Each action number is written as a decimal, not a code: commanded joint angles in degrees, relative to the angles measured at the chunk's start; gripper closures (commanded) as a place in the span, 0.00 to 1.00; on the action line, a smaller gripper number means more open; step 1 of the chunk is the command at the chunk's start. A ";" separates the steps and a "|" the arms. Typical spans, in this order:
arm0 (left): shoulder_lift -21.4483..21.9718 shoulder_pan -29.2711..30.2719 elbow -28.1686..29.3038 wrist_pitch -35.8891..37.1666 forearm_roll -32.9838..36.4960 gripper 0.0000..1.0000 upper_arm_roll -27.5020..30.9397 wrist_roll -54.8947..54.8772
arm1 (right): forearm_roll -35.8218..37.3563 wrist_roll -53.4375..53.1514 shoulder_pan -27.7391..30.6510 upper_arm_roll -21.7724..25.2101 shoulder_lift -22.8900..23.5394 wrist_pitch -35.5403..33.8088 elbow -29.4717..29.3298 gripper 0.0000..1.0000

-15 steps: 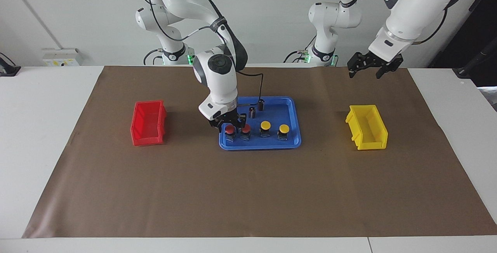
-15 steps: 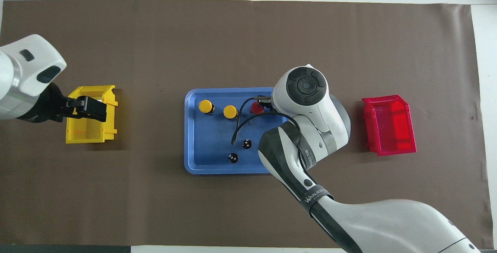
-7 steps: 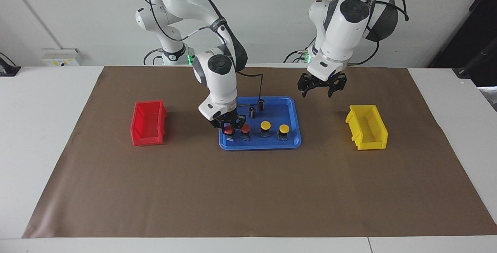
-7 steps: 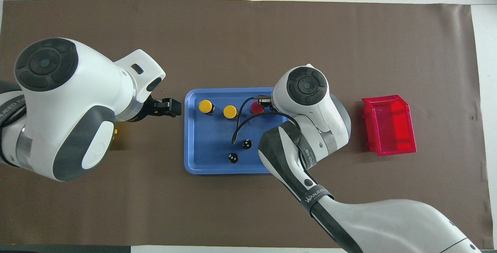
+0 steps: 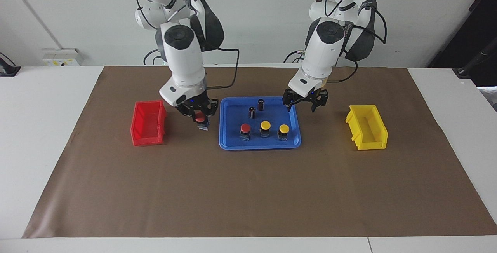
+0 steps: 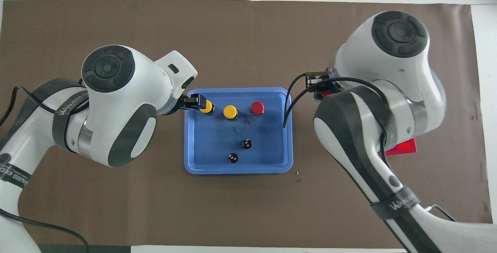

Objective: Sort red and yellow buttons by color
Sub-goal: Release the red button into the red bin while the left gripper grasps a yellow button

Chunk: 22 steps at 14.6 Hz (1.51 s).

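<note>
Facing view first. With the blue tray (image 5: 259,144) as landmark: the right gripper (image 5: 198,115) is in the air between the tray and the red bin (image 5: 148,123), its fingers pinched on the domed cap of a red button (image 5: 200,120) whose dark block base hangs below. I judge the step in hand to be carrying this button to the red bin; the next move calls for travel away from the tray until the button is over the bin's open top, then a release. The left gripper (image 5: 302,100) hangs over the tray's corner toward the yellow bin (image 5: 367,127), fingers spread, likely on its way to a yellow button. In the tray stand one more red button (image 5: 245,130) and two yellow buttons (image 5: 265,128), in a row along the edge farther from the robots, with two dark cylinders (image 5: 256,108) nearer the robots. The bins look like rigid moulded plastic with sloped fronts; the tray is smooth, shallow and round-cornered; brown paper (image 5: 248,191) covers the table.

Overhead view next. The left gripper's tips (image 6: 196,102) sit over the tray rim, just beside a yellow cap (image 6: 206,106). The right gripper is mostly hidden under its own wrist (image 6: 372,78), outside the tray; only a sliver of the red bin (image 6: 402,147) shows. The caps read as glossy discs, the cylinders (image 6: 246,143) as black with pale specks.
</note>
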State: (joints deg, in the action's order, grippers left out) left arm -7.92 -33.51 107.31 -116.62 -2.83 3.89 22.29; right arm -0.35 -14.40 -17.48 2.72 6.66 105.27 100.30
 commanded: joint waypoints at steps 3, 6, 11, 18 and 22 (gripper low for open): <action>-4.38 -2.61 1.93 -8.69 -1.48 0.05 0.86 3.19 | -0.71 17.87 12.18 -0.52 -10.16 1.69 14.81 0.71; -4.47 -2.52 3.52 -10.12 -1.56 0.13 0.95 3.28 | -0.71 27.73 17.91 -0.52 -13.94 8.96 24.47 0.71; -6.93 -3.93 3.43 -12.84 -1.65 0.20 0.86 6.87 | -0.71 30.13 19.77 -0.43 -16.42 16.45 33.02 0.71; -7.29 -4.02 3.43 -13.02 -1.65 0.28 0.86 7.94 | -0.71 30.22 19.68 -0.43 -16.33 24.36 39.44 0.70; -7.29 -4.02 3.43 -12.84 -1.65 0.48 0.86 7.85 | -0.71 29.69 19.59 -0.52 -16.15 25.34 40.59 0.68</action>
State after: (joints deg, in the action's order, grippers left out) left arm -15.37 -36.66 109.92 -128.35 -3.64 3.93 29.68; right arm -0.37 14.36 1.15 2.90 -7.88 129.45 139.27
